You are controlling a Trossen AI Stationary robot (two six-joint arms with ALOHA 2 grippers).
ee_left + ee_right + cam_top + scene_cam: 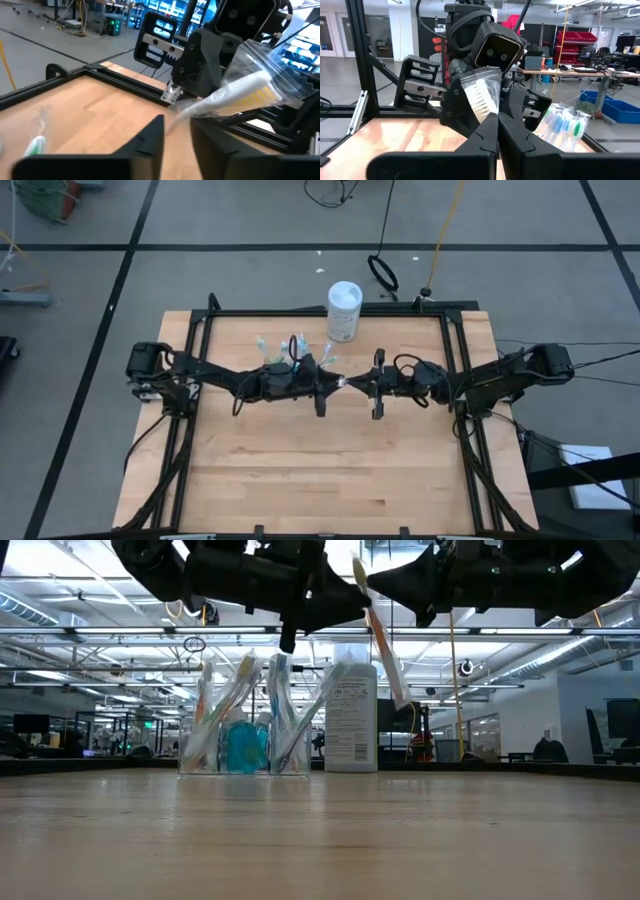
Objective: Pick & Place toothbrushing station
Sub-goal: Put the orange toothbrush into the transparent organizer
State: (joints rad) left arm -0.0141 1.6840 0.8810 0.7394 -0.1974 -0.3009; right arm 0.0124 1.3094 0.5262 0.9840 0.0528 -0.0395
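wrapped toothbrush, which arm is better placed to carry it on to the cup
Left, probably. Only the right gripper holds the wrapped toothbrush in mid-air over the table, but the clear cup of brushes sits beside the left arm, away from the right.

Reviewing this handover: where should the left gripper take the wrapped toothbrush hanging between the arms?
Probably on the slim handle of the wrapped toothbrush, below the bristle end, which the right gripper already pinches. The handle hangs tilted and free, so the left gripper should come level from its own side, fingers crossing the handle.
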